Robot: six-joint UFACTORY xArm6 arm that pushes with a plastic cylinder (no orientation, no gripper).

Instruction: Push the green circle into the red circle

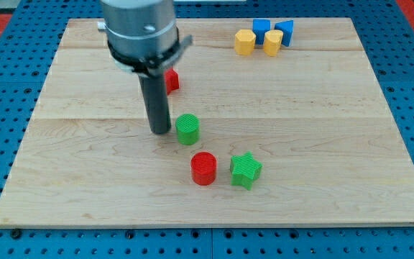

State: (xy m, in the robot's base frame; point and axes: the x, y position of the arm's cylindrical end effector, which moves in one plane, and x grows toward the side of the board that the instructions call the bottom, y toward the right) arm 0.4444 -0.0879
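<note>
The green circle point(187, 129) lies near the middle of the wooden board point(322, 137). The red circle point(203, 168) lies just below and slightly right of it, a small gap apart. My tip point(161, 132) rests on the board right beside the green circle's left side, close to touching it. The dark rod rises from there to the grey arm body at the view's top.
A green star point(246, 170) sits right of the red circle. A red block point(171, 80) is partly hidden behind the rod. Two yellow blocks point(245, 42) point(272, 42) and two blue blocks point(261, 29) point(285, 32) cluster at the top right.
</note>
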